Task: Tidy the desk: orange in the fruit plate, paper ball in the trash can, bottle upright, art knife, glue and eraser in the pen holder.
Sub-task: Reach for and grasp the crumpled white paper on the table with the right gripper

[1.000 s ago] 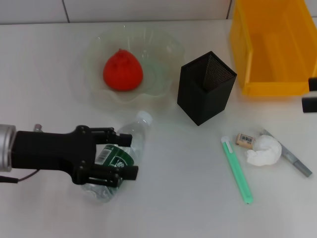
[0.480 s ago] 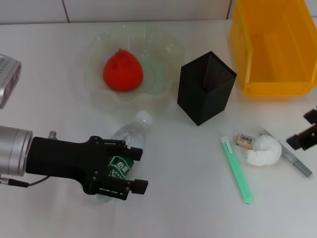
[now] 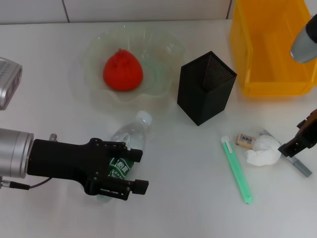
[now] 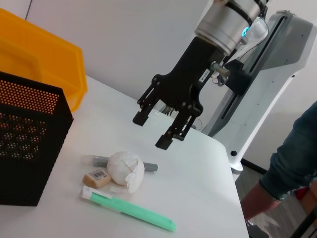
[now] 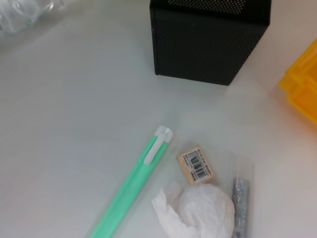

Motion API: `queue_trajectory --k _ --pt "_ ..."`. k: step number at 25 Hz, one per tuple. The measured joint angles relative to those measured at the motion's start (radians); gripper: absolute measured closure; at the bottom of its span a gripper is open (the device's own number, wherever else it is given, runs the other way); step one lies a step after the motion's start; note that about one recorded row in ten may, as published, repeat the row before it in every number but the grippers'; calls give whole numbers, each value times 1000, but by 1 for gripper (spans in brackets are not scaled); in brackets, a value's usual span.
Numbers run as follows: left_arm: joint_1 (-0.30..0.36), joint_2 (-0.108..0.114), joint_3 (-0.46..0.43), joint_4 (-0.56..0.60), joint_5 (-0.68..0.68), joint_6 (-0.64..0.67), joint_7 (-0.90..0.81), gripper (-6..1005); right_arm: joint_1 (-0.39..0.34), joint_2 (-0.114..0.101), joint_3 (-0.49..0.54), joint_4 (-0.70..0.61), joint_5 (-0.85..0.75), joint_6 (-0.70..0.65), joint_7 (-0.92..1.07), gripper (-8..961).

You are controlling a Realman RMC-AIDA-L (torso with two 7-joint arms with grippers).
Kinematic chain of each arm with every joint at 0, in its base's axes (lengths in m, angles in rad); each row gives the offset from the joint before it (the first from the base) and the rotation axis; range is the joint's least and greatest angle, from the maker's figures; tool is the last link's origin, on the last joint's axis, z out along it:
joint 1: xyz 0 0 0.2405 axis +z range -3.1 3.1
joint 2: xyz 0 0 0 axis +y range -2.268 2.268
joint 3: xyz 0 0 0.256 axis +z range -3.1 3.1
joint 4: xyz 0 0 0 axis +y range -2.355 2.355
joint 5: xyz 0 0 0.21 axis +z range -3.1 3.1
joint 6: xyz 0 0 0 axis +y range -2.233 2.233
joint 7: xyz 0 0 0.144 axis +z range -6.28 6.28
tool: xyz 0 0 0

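Note:
The bottle (image 3: 128, 136) lies on its side. My left gripper (image 3: 137, 170) hovers above its green label, jaws open. The orange (image 3: 123, 71) sits in the fruit plate (image 3: 171, 45). My right gripper (image 4: 152, 131) is open and hovers just above the paper ball (image 4: 126, 168); in the head view it (image 3: 296, 136) is at the right edge. The paper ball (image 3: 264, 150) lies between the eraser (image 3: 245, 140) and the grey glue stick (image 3: 298, 164). The green art knife (image 3: 237, 169) lies left of them. The pen holder (image 3: 205, 87) stands upright.
The yellow trash can (image 3: 270, 88) stands at the back right, behind the right gripper. In the right wrist view the eraser (image 5: 196, 165), paper ball (image 5: 205, 215), glue (image 5: 241, 196) and knife (image 5: 131, 191) lie close together near the pen holder (image 5: 208, 42). A person stands beyond the table's right side.
My right gripper came down to above the paper ball. My left gripper shifted slightly nearer and right along the bottle, which has not moved.

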Motion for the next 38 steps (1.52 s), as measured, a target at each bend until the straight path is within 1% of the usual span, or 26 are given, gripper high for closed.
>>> queue_trajectory --k 4,11,18,25,38 --pt "0 1 -1 -2 1 0 -4 166 14 -1 -30 59 0 45 0 194" --pt "4 0 -2 -2 1 0 -4 166 26 0 -71 109 5 102 0 194" --pt "0 1 2 -10 1 1 -8 166 44 1 -120 151 7 121 -6 195" --pt "-2 1 4 -13 1 1 -8 166 75 0 -129 218 7 140 -16 195" --pt "-3 0 4 -15 1 0 -8 167 106 1 -160 289 8 178 -21 195"
